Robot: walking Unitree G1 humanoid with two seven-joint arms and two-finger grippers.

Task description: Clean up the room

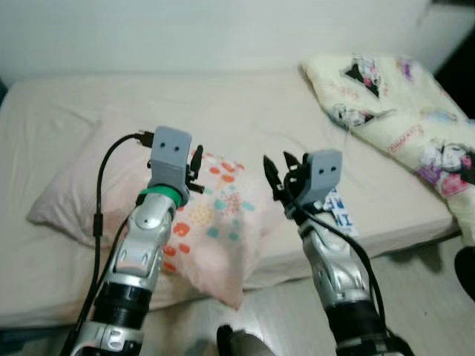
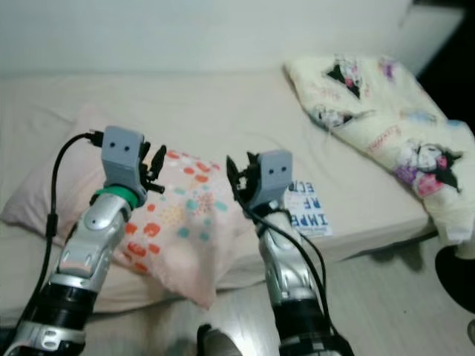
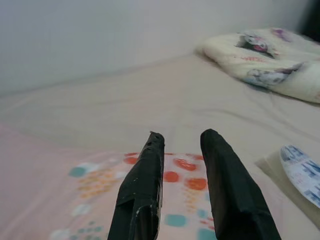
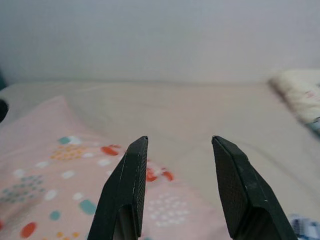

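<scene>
A pink pillow (image 1: 215,222) with coloured dots lies on the near part of a beige bed (image 1: 245,111), one corner hanging over the front edge. My left gripper (image 1: 196,169) hovers over the pillow's middle, open and holding nothing. At the pillow's right edge my right gripper (image 1: 280,172) is also open and holds nothing. A folded cream blanket (image 1: 401,104) with cartoon prints sits at the bed's far right. A white paper with blue print (image 2: 306,206) lies on the bed just right of the right arm.
A pale wall (image 1: 223,30) runs behind the bed. Light wooden floor (image 1: 423,297) shows in front of the bed at the right, with a dark object (image 1: 466,271) at the far right edge.
</scene>
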